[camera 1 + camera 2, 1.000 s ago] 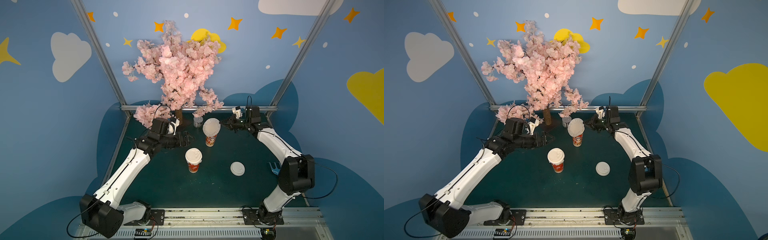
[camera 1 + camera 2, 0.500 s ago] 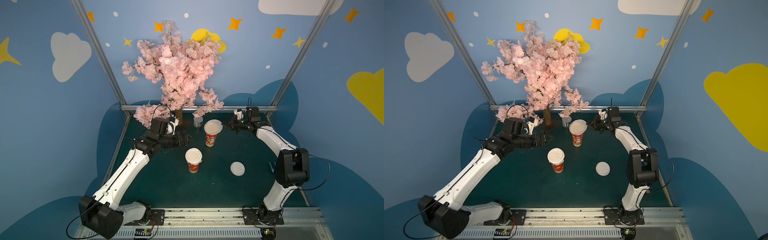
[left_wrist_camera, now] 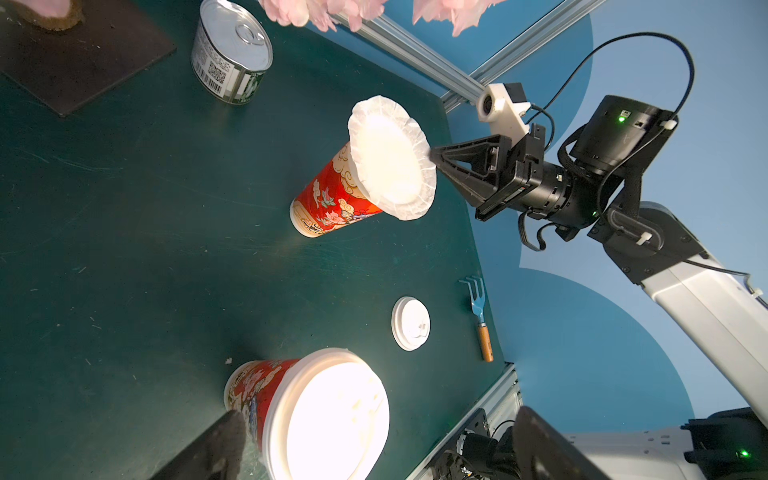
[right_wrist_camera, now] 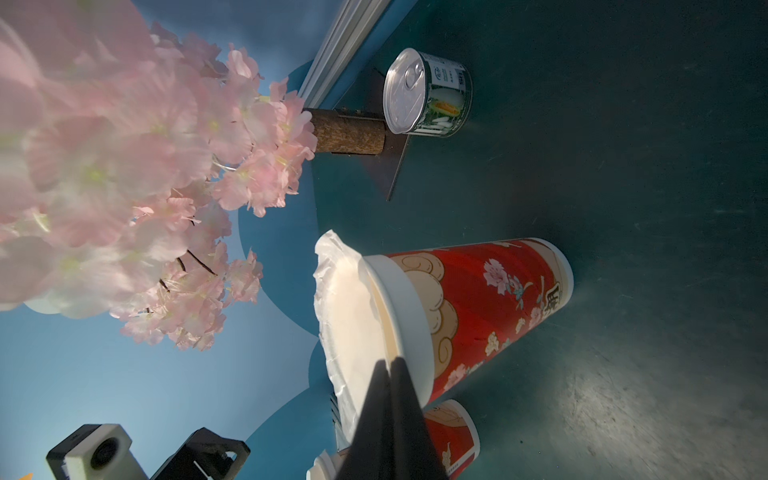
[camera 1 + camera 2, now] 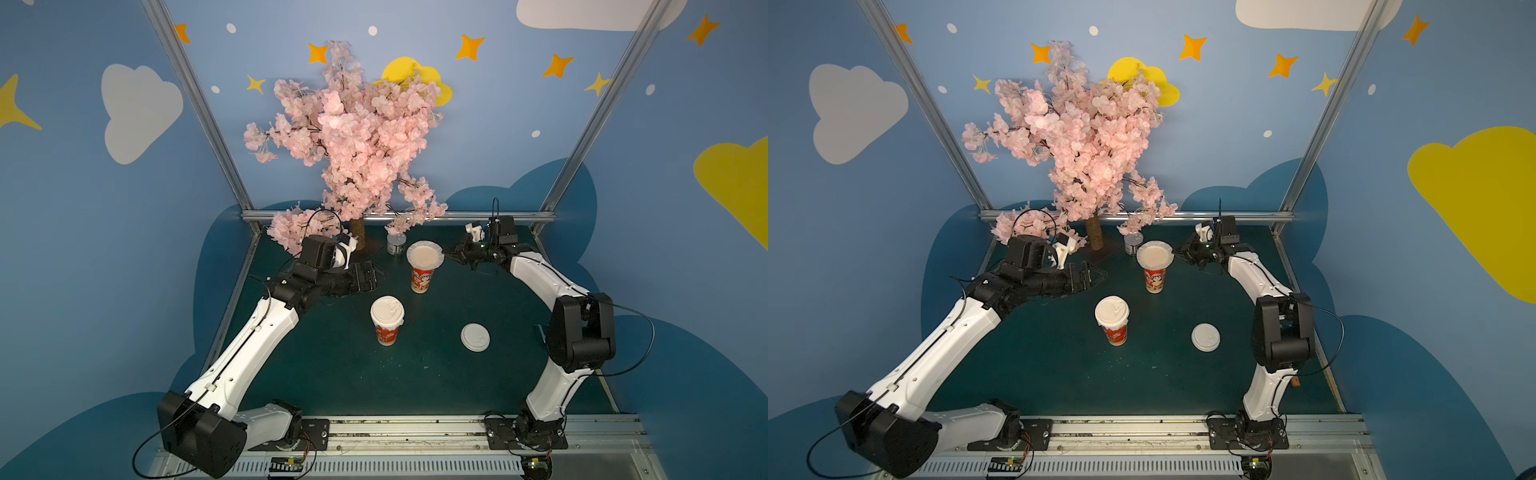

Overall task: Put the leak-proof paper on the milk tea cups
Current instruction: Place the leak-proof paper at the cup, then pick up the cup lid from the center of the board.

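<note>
the dark green bench (image 5: 332,374) fills the floor of the blue booth. at its far edge stands a pink blossom tree (image 5: 357,137) on a brown trunk.

the left arm reaches in from the near left. its left pincer (image 5: 380,277) hangs above the bench with jaws spread wide and nothing between them. it is left of the far milk tea cup (image 5: 422,280) and beyond the near milk tea cup (image 5: 387,332).

the right arm bends in from the near right. its right pincer (image 5: 448,252) has fingers pressed together on the pleated right edge of the leak-proof paper (image 5: 424,254).

both cups stand upright, well apart. the far one is mid-bench toward the back and the near one is in front of it, slightly left. the near cup wears a white domed lid (image 5: 387,311). a second white lid (image 5: 475,337) lies flat on the bench to its right.

a small silver can (image 5: 396,243) stands just behind and left of the far cup, beside the tree base.

the paper covers the far cup's mouth, overhanging all round. in the right wrist view it sits tilted, part of its edge (image 4: 332,249) clear of the white rim.

a small blue fork (image 3: 478,307) with a wooden handle lies near the bench's right edge.
</note>
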`<state>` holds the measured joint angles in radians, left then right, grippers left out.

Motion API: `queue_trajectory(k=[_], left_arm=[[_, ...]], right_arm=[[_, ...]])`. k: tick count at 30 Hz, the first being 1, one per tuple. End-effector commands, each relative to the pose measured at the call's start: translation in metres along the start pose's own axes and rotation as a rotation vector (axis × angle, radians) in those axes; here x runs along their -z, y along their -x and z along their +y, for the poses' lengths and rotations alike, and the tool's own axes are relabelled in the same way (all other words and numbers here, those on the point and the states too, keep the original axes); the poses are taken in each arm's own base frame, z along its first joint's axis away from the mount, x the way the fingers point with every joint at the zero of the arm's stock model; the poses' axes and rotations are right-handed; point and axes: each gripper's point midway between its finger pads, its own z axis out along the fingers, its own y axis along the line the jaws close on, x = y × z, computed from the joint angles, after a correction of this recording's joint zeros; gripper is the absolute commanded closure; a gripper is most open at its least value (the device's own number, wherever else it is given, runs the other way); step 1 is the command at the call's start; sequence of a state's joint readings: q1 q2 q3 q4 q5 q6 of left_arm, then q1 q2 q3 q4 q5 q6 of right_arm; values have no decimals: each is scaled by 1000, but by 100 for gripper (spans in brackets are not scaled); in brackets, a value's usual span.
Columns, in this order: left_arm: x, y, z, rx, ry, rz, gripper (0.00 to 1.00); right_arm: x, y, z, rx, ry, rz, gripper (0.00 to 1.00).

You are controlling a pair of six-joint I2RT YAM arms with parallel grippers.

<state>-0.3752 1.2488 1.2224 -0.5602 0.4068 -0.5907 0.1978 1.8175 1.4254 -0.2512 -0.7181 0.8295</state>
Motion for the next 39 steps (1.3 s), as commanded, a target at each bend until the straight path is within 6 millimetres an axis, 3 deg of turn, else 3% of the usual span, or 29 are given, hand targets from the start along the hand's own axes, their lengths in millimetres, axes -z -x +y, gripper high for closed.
queue_trajectory(k=[1,7,13,20,24,30,39], left_arm=[[5,-1,-1,-13,-4,-11,0],[4,-1,-1,-8,-5,-10,0],[4,-1,-1,-14,-8,-7,0],[1,0,-4,-36,-22,11,0],[-2,3,-8,-64,-33,29,0],[-9,11,-15,-79,-62,42,0],[-14,19,-17,-96,-53,50,0]], right_arm=[[0,6,5,24,4,-7,100],[4,5,11,39,11,-13,91],[12,3,12,55,-7,-22,60],[46,-14,2,142,-138,-72,48],[72,-37,-18,203,-262,-100,45],[106,-86,-67,276,-519,-100,35],[131,-157,-140,311,-768,-70,24]])
